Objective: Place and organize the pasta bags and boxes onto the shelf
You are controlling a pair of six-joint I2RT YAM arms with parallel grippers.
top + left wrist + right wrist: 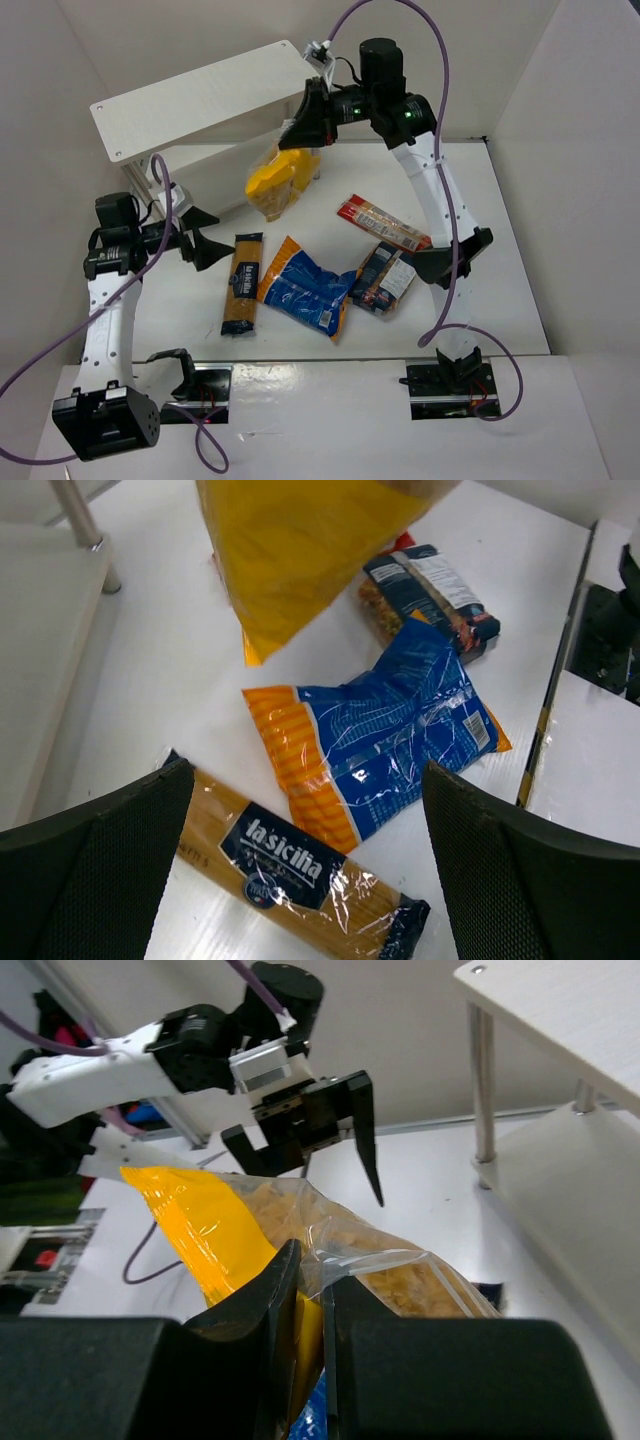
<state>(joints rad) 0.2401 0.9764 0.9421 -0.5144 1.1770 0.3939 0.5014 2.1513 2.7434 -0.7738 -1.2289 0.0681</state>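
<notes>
From above, the lower board of the shelf (200, 110) is mostly covered by its top board, and the neck of the yellow-and-clear bag (278, 182) is swallowed by the right gripper (303, 140). One end of the slim red-clear packet (380, 222) is hidden under the right arm (440, 190). From the left wrist that bag is cut off by the top edge, one end of the spaghetti packet (290, 865) is tucked behind a finger of the left gripper (307, 768), and only a red sliver of the slim packet is seen. From the right wrist a bit of blue is glimpsed below the fingers, which package can't be told
</notes>
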